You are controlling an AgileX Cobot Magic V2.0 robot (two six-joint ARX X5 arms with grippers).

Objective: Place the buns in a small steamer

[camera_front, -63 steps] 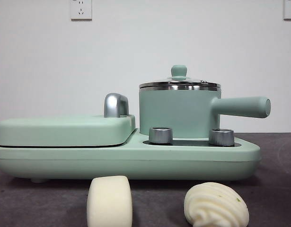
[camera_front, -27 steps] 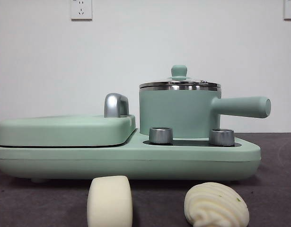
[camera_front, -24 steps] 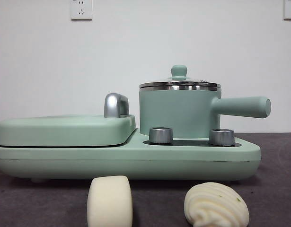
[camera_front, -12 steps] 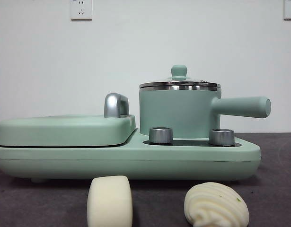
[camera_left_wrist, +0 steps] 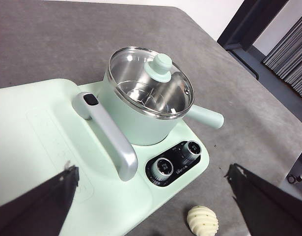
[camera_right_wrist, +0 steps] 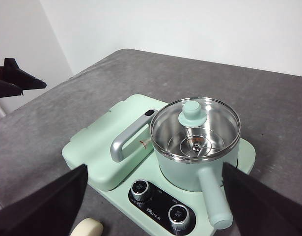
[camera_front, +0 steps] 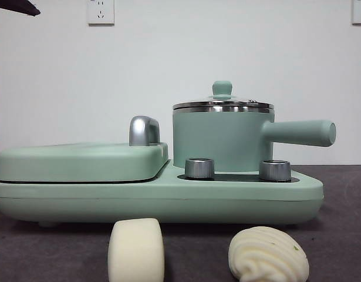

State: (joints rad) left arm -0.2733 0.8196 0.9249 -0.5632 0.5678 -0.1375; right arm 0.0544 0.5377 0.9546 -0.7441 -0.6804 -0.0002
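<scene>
Lid (camera_left_wrist: 151, 83) sits on the small steamer (camera_front: 221, 138), so nothing is started. Both buns lie on the table (camera_front: 338, 235) in front of the cooker base (camera_front: 162, 200): the smooth bun (camera_front: 136, 249) and the ridged bun (camera_front: 268, 255), apart. My left gripper (camera_left_wrist: 151, 196) and right gripper (camera_right_wrist: 155, 196) hang high, both spread wide, empty. Next I judge the lid's knob (camera_right_wrist: 192, 108) needs lifting before any of the 2 buns goes in.

**Mint green, cream and steel on dark grey**

The small steamer (camera_front: 221, 140) is mint green with a steel rim and clear lid. The smooth bun (camera_front: 136, 249) is plain cream-white; the ridged bun (camera_front: 268, 254) carries green flecks. The table (camera_front: 344, 235) is dark grey.
</scene>
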